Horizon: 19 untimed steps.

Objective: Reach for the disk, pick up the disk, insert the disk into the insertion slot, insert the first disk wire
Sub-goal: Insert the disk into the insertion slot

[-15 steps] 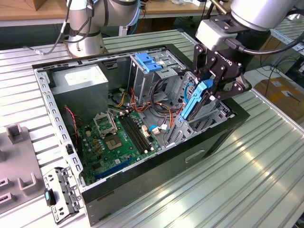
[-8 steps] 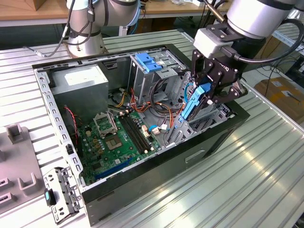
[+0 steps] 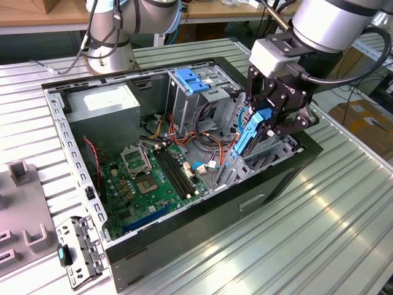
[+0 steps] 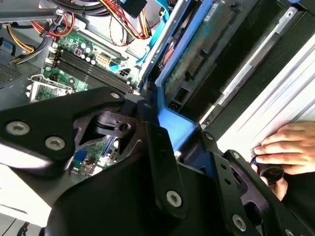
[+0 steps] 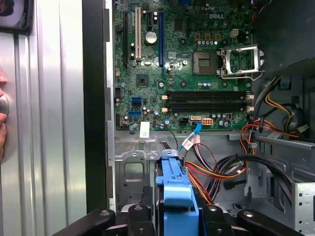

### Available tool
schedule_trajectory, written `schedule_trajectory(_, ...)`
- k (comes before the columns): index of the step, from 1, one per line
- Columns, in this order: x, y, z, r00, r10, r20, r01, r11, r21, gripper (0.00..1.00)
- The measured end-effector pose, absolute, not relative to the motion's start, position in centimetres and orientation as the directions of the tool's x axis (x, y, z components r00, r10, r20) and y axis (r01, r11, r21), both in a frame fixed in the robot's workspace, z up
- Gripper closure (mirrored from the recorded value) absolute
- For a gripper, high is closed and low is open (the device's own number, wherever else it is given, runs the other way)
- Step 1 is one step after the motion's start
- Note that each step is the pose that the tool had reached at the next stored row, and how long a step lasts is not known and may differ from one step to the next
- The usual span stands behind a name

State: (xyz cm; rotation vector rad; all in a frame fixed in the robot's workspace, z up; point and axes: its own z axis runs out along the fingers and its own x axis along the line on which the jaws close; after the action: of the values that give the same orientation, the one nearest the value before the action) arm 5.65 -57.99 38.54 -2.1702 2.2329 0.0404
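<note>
Blue-framed disk (image 3: 250,134): held edge-on in gripper (image 3: 268,120), fingers closed on carrier. Stands nr upright, lower end at slot (image 3: 264,158), at the exterior view's right end of case (image 3: 202,218). Mobo (image 3: 153,178) toward the exterior view's left; red/orange wires (image 3: 196,138) btwn. Person's hand (image 4: 283,147) outside case wall, second wrist view.

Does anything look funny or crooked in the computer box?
Two things. The flat dark disk in its bright blue plastic frame hangs tilted in the black tool, not level. And a person's hand is over the ribbed metal table, some way off from the open black computer case and the tool.
</note>
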Motion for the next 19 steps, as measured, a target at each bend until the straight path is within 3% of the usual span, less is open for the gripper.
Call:
schedule_trajectory(1,5.7,-58.0,38.5,-0.028,-0.999,-0.038,-1.0,0.028,-0.001,0.55)
schedule_trajectory(9,5.7,-58.0,37.9,-0.028,-0.999,-0.038,-1.0,0.028,-0.001,0.56)
schedule_trajectory(10,5.7,-58.0,37.8,-0.028,-0.999,-0.038,-1.0,0.028,-0.001,0.63)
schedule_trajectory(11,5.7,-58.0,37.6,-0.028,-0.999,-0.038,-1.0,0.028,-0.001,0.63)
schedule_trajectory(15,5.9,-58.0,36.6,-0.029,-0.999,-0.038,-1.0,0.029,-0.001,0.88)
schedule_trajectory(19,5.9,-58.0,36.4,-0.028,-0.999,-0.038,-1.0,0.029,-0.001,0.89)
